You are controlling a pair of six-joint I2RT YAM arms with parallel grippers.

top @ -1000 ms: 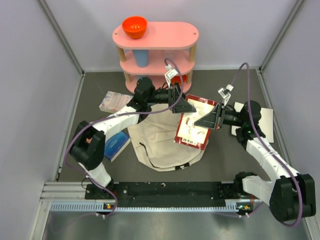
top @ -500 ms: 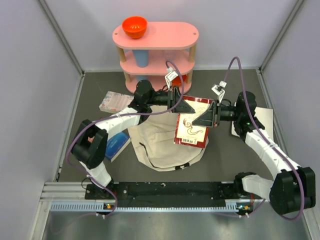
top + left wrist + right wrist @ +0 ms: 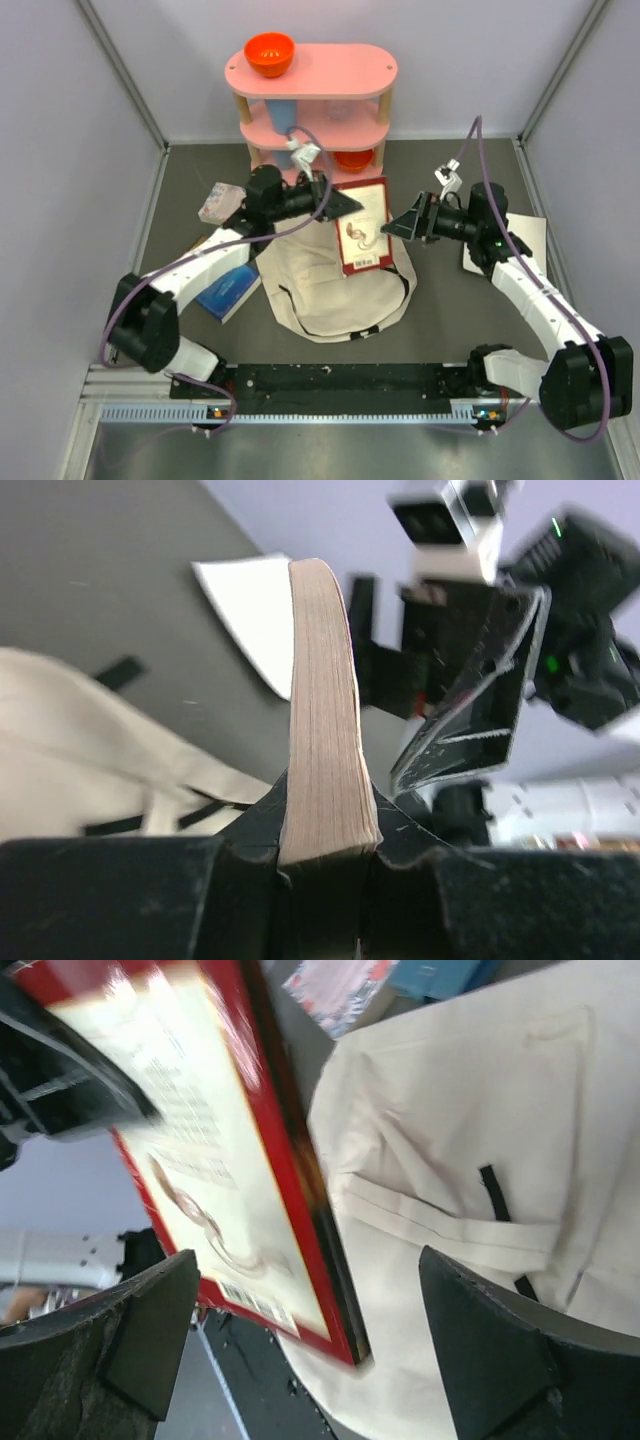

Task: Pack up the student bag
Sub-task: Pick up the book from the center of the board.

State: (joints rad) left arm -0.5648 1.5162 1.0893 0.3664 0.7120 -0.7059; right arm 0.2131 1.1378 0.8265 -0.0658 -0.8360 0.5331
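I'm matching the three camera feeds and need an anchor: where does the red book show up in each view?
Top external: red book at centre, over the far end of the student bag.
Left wrist: the book at bottom centre, page edge on, clamped in the left end effector.
Right wrist: the book in the left half, cover toward the camera, blurred.
Shared landmark: the cream student bag, seen in all three.

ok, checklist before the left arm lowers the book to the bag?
1. Grip: left fingers clamp the red book by its edge: ok.
2. Other arm: right fingers open, off the book: ok.
3. Clearance: right fingers sit close beside the book: not ok.
4. Target: student bag lies under the book: ok.
5. Bag mouth open: cannot tell.
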